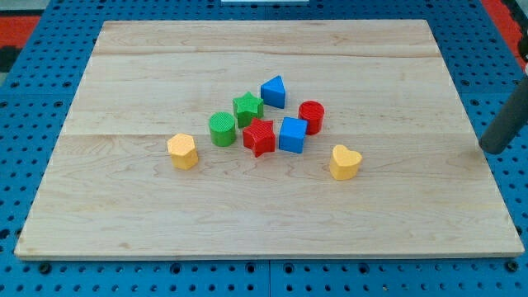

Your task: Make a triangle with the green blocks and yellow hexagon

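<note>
Camera view: my tip (493, 149) parked at the board's (124, 206) right edge, well apart from all blocks.
No gripper, just a bare rod touching nothing. Yellow hexagon (182, 151) sits left of the cluster; green cylinder (222, 129) and green star (247, 107) nearly touch, crowded by red star (259, 136). Trio nearly in a slanting line; hexagon probably needs nudging. Yellow heart (345, 162) isolated.

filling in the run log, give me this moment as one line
my tip: view's right, clear of blocks | green cylinder touching green star | yellow hexagon apart, lower left | triangle: not formed
</note>
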